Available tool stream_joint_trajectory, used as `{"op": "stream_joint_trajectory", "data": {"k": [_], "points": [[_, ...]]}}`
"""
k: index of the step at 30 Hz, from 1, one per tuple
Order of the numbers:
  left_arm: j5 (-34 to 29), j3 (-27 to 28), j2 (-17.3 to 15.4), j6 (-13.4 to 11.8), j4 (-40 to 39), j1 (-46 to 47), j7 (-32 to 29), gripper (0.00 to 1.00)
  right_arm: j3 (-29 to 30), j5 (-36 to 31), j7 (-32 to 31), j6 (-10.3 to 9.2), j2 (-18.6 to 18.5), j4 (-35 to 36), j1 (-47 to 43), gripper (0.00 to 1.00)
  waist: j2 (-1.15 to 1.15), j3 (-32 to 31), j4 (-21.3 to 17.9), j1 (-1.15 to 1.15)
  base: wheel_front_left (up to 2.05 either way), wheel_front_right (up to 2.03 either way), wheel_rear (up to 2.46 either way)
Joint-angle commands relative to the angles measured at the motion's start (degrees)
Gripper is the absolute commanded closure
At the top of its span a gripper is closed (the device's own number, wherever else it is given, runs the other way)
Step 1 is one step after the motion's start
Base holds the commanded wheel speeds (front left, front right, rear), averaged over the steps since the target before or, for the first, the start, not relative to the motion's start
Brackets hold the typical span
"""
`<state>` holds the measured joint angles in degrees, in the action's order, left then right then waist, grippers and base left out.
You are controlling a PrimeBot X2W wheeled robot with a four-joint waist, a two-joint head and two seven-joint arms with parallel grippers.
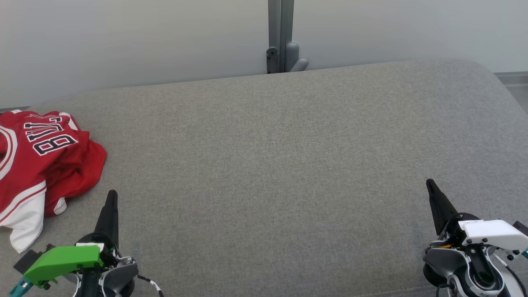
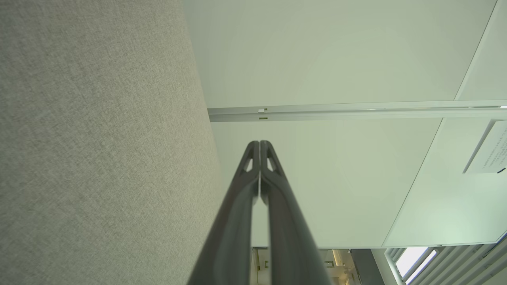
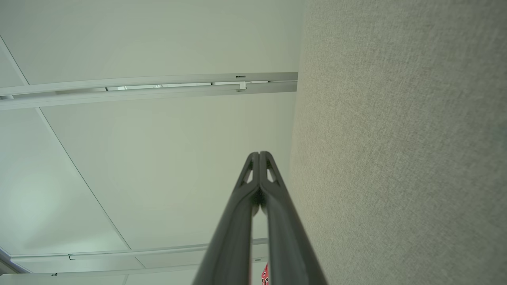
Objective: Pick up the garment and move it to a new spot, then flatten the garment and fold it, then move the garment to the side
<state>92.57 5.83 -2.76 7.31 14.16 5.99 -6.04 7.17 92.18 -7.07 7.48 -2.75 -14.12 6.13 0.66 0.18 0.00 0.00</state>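
The garment (image 1: 41, 161) is a red and white jersey with black lettering, lying crumpled at the left edge of the grey fabric surface (image 1: 268, 165). My left gripper (image 1: 111, 194) hovers just right of and below the garment, apart from it, fingers pressed together and empty. In the left wrist view the left gripper (image 2: 260, 143) has its tips touching, with nothing between them. My right gripper (image 1: 430, 182) stands far off at the lower right, also shut and empty. The right wrist view has the right gripper (image 3: 259, 154) closed tip to tip, and a sliver of the red garment (image 3: 264, 275) at the bottom edge.
A pale wall (image 1: 123, 41) rises behind the grey surface, with a grey post and bracket (image 1: 282, 37) at its middle. The surface's far edge runs across the head view, rounded at the right corner (image 1: 486, 72).
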Motion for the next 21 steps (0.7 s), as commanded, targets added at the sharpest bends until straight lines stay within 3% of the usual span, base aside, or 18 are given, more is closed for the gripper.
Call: {"op": "stream_joint_trajectory", "data": {"k": [1, 21], "points": [[-0.2, 0.1, -0.3, 0.4, 0.0, 0.9, -0.1, 1.00, 0.0, 0.3, -0.2, 0.02, -0.3, 0.1, 0.3, 1.00, -0.66, 0.0, 0.0, 0.00, 0.00, 0.00, 0.00], [-0.2, 0.1, -0.3, 0.4, 0.0, 0.9, -0.1, 1.00, 0.0, 0.3, -0.2, 0.02, -0.3, 0.1, 0.3, 1.00, -0.66, 0.0, 0.0, 0.00, 0.00, 0.00, 0.00]]}}
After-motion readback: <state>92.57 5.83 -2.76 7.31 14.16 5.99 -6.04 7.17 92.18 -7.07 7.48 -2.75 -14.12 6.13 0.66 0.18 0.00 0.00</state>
